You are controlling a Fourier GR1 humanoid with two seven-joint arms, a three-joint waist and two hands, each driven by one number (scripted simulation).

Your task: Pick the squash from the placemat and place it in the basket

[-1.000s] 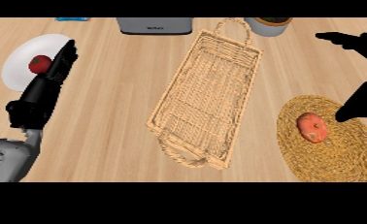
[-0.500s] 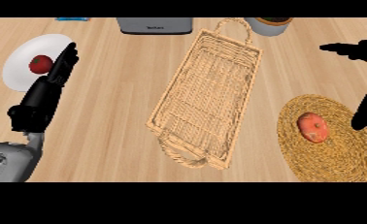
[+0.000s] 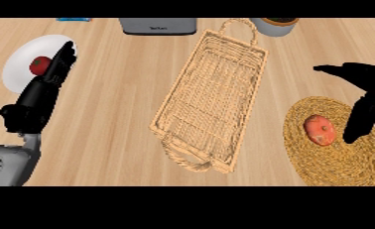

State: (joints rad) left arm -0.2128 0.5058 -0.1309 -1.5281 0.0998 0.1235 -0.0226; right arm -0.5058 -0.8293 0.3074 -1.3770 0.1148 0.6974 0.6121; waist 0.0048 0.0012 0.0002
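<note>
Right fingers: spread, grasping nothing; my right hand (image 3: 362,91) hung just beside the squash (image 3: 320,129).
Left fingers: straight, released; my left hand (image 3: 45,88) reached one white plate (image 3: 18,62).
Squash: one, on the one placemat (image 3: 322,168), long axis running near-to-far.
Basket (image 3: 212,94): one, mid-bench (image 3: 117,124), apart from the squash.

Right hand (image 3: 360,105) lower, closer beside the squash (image 3: 320,130).

One basket (image 3: 209,99), one placemat (image 3: 330,166), one squash (image 3: 320,129), one plate (image 3: 24,57), one red fruit (image 3: 39,65) — one left hand (image 3: 40,96), one right hand (image 3: 362,101).
</note>
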